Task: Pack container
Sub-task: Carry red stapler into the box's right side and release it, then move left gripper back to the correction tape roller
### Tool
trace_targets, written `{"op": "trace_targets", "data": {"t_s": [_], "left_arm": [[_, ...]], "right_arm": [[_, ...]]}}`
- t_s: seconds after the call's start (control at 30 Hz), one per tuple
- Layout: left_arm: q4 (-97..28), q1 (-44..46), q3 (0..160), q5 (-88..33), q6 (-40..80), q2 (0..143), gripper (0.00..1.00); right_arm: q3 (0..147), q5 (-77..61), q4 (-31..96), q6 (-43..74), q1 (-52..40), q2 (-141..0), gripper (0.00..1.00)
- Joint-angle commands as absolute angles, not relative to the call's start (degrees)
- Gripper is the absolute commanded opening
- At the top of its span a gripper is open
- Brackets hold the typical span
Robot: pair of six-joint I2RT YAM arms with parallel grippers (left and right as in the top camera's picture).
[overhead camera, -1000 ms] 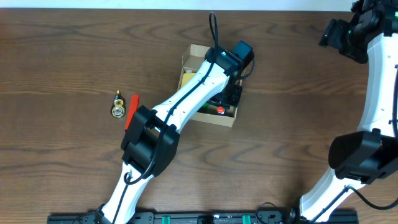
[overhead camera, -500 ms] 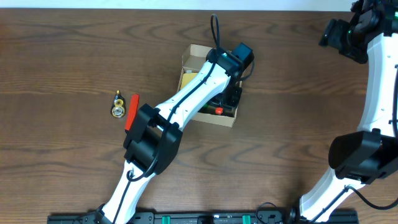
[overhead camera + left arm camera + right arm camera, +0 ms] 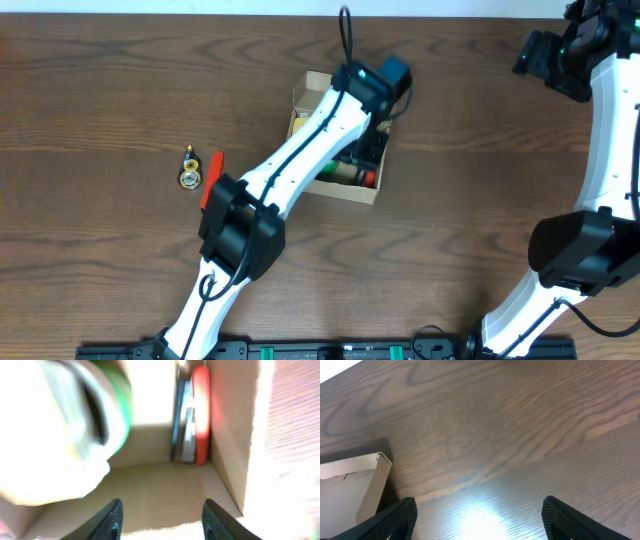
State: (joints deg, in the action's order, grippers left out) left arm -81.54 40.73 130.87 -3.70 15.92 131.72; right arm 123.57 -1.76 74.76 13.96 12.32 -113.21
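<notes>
The container, a tan cardboard box, sits mid-table, mostly covered by my left arm. Yellow, green and red items show inside it. My left gripper is rising just above the box. In the left wrist view its jaws stand open over the bare box floor, holding nothing. A long red item lies along the box wall at right, and a blurred green-and-white item lies at left. My right gripper hangs open over bare wood at the far right.
A small gold-and-black piece and a red piece lie on the table left of the box, the red one next to my left arm's elbow. The right wrist view catches the box's flap at its left edge.
The left jaws have spread apart above the box and the wrist has shifted slightly toward the far side. A green item now shows beside the red one. The right arm has not moved.
</notes>
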Motion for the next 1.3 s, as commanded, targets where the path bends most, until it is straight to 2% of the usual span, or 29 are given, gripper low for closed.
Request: {"op": "trace_targets", "data": {"t_s": [0.0,0.17,0.4,0.57,0.8,1.0,1.17,1.27], "left_arm": [[-86.2,40.8,140.2,3.8,14.4,131.2,0.52],[-96.7,40.8,150.5,13.2,13.2,131.2,0.56],[-96.8,39.7,151.2,17.4,8.7,126.9,0.59],[-96.8,35.7,148.9,17.3,8.7,120.5,0.60],[-96.7,22.9,127.2,15.4,9.0,101.8,0.60],[-90.8,11.8,106.1,5.1,3.4,88.9,0.65],[-81.2,7.0,90.3,0.5,-2.8,87.8,0.79],[-75.6,4.7,83.1,-0.1,-4.3,90.9,0.80]], "right_arm": [[123.2,-2.0,74.9,13.2,11.5,-113.6,0.82],[123.2,-2.0,75.0,13.2,11.5,-113.6,0.81],[123.2,-2.0,75.2,13.2,11.6,-113.6,0.82],[123.2,-2.0,75.3,13.2,11.6,-113.6,0.82],[123.2,-2.0,75.4,13.2,11.6,-113.6,0.82],[123.2,-2.0,75.3,13.2,11.6,-113.6,0.82],[123.2,-2.0,75.2,13.2,11.6,-113.6,0.82],[123.2,-2.0,75.3,13.2,11.6,-113.6,0.82]]}}
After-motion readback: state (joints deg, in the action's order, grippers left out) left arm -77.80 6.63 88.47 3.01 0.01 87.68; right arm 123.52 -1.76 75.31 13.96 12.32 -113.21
